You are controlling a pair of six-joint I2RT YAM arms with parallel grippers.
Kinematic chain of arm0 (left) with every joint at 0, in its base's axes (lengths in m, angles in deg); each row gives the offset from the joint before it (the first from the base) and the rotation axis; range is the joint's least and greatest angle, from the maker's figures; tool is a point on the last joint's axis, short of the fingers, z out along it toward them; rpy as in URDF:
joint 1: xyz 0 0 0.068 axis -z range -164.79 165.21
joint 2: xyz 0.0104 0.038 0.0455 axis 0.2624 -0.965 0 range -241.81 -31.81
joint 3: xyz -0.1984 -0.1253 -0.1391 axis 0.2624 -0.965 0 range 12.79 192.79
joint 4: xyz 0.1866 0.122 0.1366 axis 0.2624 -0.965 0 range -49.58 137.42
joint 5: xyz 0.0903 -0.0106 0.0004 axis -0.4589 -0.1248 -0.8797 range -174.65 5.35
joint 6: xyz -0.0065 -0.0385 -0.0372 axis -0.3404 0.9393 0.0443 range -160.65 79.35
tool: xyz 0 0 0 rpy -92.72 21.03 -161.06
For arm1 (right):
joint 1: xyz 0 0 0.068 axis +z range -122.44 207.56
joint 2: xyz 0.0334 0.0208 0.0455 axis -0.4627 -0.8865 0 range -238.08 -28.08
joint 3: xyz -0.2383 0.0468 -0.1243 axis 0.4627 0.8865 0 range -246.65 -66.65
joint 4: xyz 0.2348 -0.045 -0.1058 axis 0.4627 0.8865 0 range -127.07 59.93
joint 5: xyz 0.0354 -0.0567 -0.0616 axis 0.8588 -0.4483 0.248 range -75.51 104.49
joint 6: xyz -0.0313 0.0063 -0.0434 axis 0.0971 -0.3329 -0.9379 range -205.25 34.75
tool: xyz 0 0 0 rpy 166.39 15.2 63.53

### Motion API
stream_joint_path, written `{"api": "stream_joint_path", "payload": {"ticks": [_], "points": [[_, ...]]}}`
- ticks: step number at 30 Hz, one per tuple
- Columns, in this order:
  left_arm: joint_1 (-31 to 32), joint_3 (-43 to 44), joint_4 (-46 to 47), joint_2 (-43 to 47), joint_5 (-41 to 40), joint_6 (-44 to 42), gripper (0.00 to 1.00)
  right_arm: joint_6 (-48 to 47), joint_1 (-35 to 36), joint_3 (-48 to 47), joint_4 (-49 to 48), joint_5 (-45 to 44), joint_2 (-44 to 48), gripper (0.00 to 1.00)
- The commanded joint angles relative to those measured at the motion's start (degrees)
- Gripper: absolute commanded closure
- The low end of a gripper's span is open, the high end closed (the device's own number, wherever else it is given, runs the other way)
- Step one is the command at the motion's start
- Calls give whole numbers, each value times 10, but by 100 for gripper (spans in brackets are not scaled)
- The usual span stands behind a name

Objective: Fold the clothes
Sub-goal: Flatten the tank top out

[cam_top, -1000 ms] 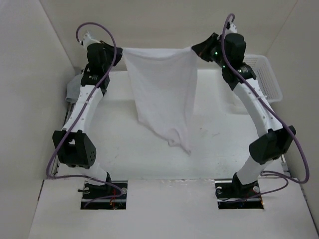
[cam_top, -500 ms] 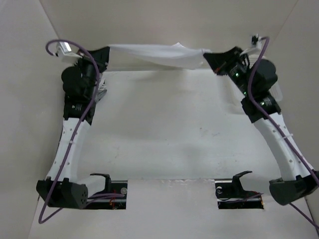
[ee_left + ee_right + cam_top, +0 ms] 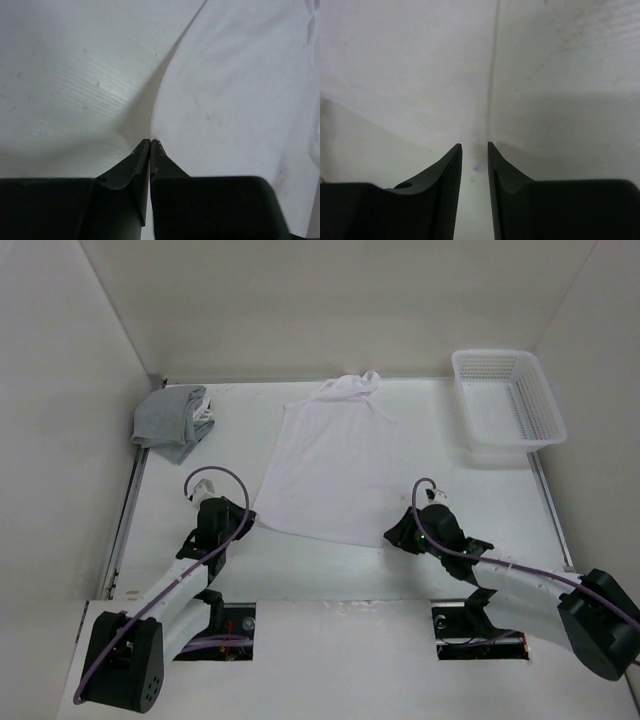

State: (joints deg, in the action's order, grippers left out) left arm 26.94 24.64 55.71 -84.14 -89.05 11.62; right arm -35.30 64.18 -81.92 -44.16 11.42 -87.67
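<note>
Clothes [image 3: 330,465] spread flat, L fingers [image 3: 137,165] pinching near-left corner, R fingers [image 3: 447,170] apart at near-right hem edge.

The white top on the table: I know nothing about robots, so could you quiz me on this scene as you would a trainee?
1. True or false: the white top lies spread out on the table.
2. The left fingers are pinched shut on the top's near corner. The right fingers are: A. apart, holding nothing; B. clamped on the top; C. out of sight.
3. Fill in: the grey cloth bundle sits at the table's far ___ corner.
Key: 1 true; 2 A; 3 left.
</note>
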Motion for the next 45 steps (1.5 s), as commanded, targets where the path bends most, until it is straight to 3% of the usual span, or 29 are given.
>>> {"api": "stream_joint_path", "payload": {"ticks": [1,4,7,13,19,26,30,33,36,41,45], "points": [[9,-28,66,32,6,15,99,57,15,16,-66,-54,48,61],[18,-50,59,62,11,18,98,59,22,23,-13,-79,107,53],[20,-55,41,85,9,19,98,43,29,2,58,-115,138,52],[25,-51,37,78,12,10,98,55,68,-31,114,-116,82,57],[26,-44,37,78,16,0,98,91,91,-27,91,-117,16,58],[27,-37,37,79,19,-7,98,98,98,-35,35,-77,-61,69],[29,-37,37,85,19,-9,98,108,96,-34,14,-76,-90,85],[32,-32,30,96,22,-9,98,118,99,-34,33,-119,-52,94],[37,-15,9,123,28,-4,99,121,120,-42,96,-165,35,97],[69,47,-86,228,13,-5,100,120,176,-100,292,-236,219,97],[91,102,-161,297,-24,-18,100,125,223,-164,421,-276,291,98]]}}
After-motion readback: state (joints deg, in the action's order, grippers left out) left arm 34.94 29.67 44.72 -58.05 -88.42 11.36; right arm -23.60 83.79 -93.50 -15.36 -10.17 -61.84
